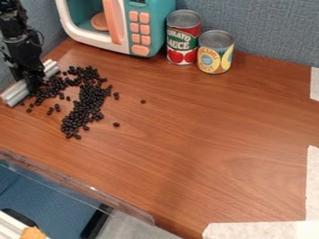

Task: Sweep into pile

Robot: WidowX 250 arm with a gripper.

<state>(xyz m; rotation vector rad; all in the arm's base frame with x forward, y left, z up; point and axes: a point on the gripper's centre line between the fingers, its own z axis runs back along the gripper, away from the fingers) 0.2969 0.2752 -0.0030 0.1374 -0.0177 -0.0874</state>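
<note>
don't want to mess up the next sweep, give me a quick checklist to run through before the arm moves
1. Gripper at the white bar: ok, it is right at the bar's middle.
2. Bar held firmly: cannot tell, the hold is too dark to make out.
3. Bar next to the black beans: ok, the nearest ones lie right by it.
4. Beans in one pile: not ok, they spread in an uneven patch, with stray beans off to the right.
5. Red can and yellow can away from the beans: ok, both stand back beside the toy microwave.
</note>
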